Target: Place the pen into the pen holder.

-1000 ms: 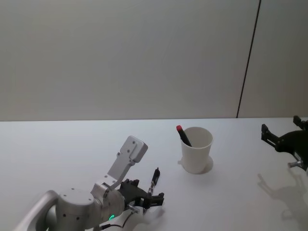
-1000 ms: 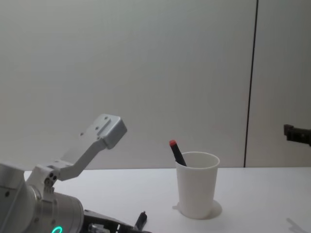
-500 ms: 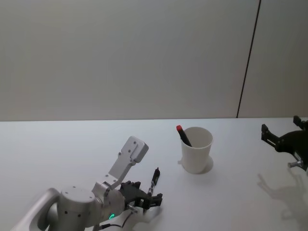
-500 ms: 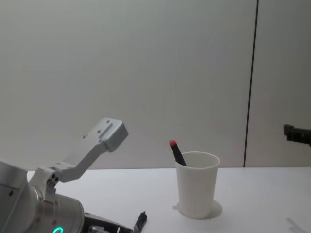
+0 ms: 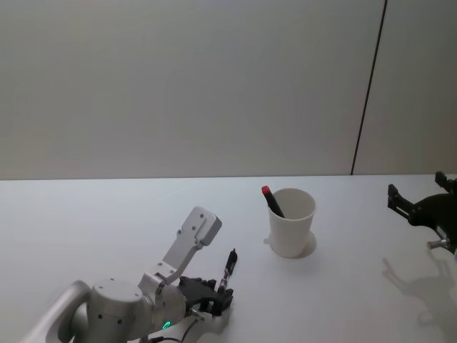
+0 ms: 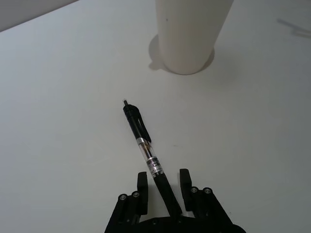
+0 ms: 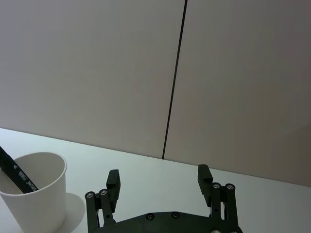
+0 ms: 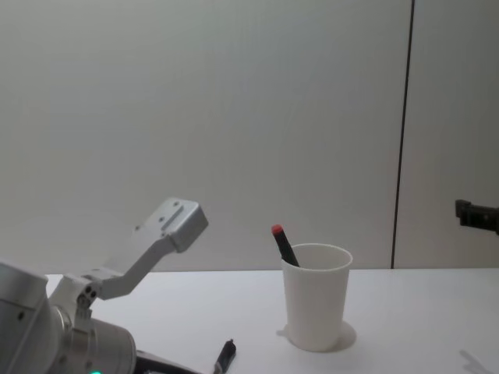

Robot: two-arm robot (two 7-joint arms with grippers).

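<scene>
A black pen (image 5: 228, 267) (image 6: 145, 144) (image 8: 224, 356) lies flat on the white table, its button end pointing away from my left gripper; the pen holder (image 5: 291, 223) (image 6: 187, 34) (image 8: 314, 300) (image 7: 31, 194) is a white paper cup standing upright. My left gripper (image 5: 220, 294) (image 6: 163, 176) sits low at the table's near side, open, with the pen's front end lying between its fingers, a gap on each side. My right gripper (image 5: 416, 186) (image 7: 159, 174) hovers open and empty at the far right, well away from the cup.
A second pen with a red cap (image 5: 270, 200) (image 8: 281, 243) (image 7: 14, 171) leans inside the cup. The white table (image 5: 107, 214) stretches wide around the cup. A grey wall with a dark vertical seam (image 5: 368, 86) stands behind.
My left arm has sunk lower and drawn slightly back toward the near edge. The pen on the table, the cup and the right gripper have stayed in place.
</scene>
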